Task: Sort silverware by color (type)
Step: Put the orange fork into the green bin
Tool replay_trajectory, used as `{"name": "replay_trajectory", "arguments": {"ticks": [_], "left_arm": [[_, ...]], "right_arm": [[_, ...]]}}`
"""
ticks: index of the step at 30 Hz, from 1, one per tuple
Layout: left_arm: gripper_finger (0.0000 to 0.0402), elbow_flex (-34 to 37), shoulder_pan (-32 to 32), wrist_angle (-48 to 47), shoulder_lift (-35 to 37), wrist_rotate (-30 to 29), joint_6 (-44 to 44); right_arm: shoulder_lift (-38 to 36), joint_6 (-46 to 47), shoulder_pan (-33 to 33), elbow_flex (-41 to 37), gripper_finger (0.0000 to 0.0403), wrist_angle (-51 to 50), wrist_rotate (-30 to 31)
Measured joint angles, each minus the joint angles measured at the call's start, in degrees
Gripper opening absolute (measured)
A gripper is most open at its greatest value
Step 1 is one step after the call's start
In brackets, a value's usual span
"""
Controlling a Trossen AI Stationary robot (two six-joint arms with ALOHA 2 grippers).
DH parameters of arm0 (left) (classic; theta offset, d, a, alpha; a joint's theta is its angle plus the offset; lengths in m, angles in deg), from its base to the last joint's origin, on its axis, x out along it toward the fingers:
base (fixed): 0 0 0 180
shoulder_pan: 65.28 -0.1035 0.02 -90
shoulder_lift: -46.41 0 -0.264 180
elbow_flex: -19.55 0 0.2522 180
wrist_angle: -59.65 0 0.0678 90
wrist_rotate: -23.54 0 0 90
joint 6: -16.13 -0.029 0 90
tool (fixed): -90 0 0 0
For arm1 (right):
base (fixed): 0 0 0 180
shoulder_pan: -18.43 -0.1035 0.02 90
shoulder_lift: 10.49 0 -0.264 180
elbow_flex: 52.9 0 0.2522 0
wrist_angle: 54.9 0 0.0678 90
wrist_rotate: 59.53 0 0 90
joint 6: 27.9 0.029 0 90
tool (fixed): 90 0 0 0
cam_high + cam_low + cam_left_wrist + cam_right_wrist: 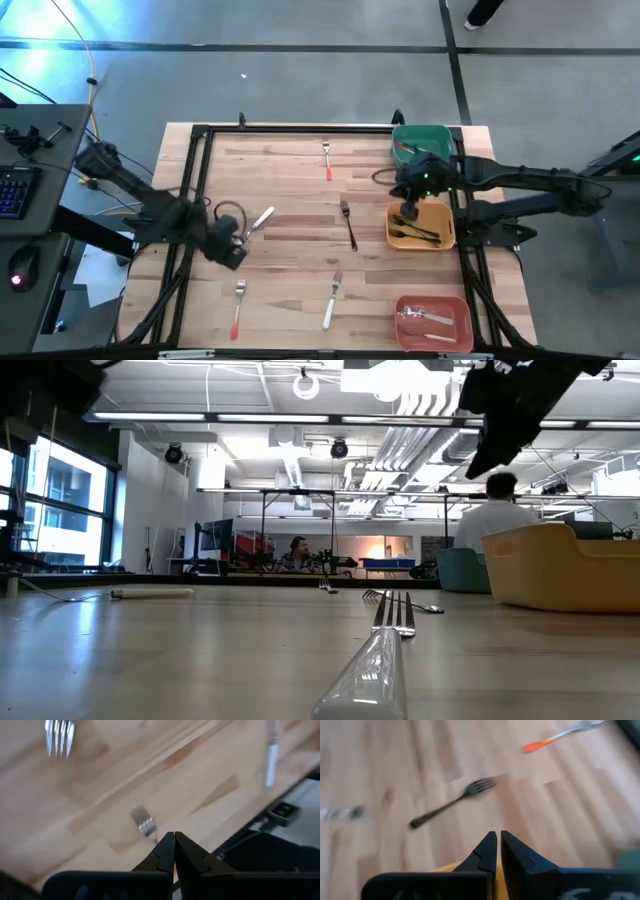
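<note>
Five pieces of silverware lie flat on the wooden table: a red-handled fork (327, 160) at the far middle, a white-handled one (262, 220), a black fork (348, 225), another red-handled fork (238, 305) and another white-handled fork (332, 300) nearer the front. My left gripper (237, 256) hangs shut over the table's left part, holding nothing; in its wrist view its gripper (174, 840) is above a fork head (144, 822). My right gripper (408, 210) is shut and empty above the yellow bin (440, 238); from its wrist view, that gripper (496, 837) looks out at the black fork (452, 802).
The yellow bin holds black forks (415, 233). A green bin (420, 133) stands at the far right, a red bin (432, 305) with white-handled pieces at the near right. A black frame (195, 180) runs along the table's edges. A person (495, 510) sits in the room beyond.
</note>
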Motion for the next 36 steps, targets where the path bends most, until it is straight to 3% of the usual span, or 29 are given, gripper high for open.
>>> {"name": "replay_trajectory", "arguments": {"ticks": [3, 7, 11, 14, 21, 28, 36], "left_arm": [[0.0, 0.0, 3.73, 2.96, -2.88, -2.45, 8.19], [0.0, 0.0, 6.16, 10.08, -4.9, -8.35, 12.62], [0.0, 0.0, 6.02, 10.64, -4.88, -9.85, 12.61], [0.0, 0.0, 4.37, 8.83, -3.09, -10.54, 8.41], [0.0, 0.76, -3.84, 6.55, 4.78, -14.61, -9.86], [0.0, 2.08, -12.94, 7.52, 14.67, -14.76, -25.11], [0.0, 2.1, -21.23, 7.75, 23.48, -13.7, -36.78]], "right_arm": [[0.32, 4.54, 4.15, 0.0, 0.0011, 2.65, 0.41], [6.36, 11.78, 9.58, -0.02, 0.0026, 13.74, -6.14], [15.73, 17.87, 11.6, 0.24, 0.0064, 27.97, -8.94], [23.97, 21.43, 11.94, 4.46, 0.0099, 31.42, -8.4], [43.64, 27.92, 12.16, 24.13, 0.0155, 21.23, 0.08], [60.51, 34.04, 13.26, 40.66, 0.016, 8.47, 2.11], [73.91, 36.88, 13.31, 55.63, 0.016, -0.67, 6.3]]}}
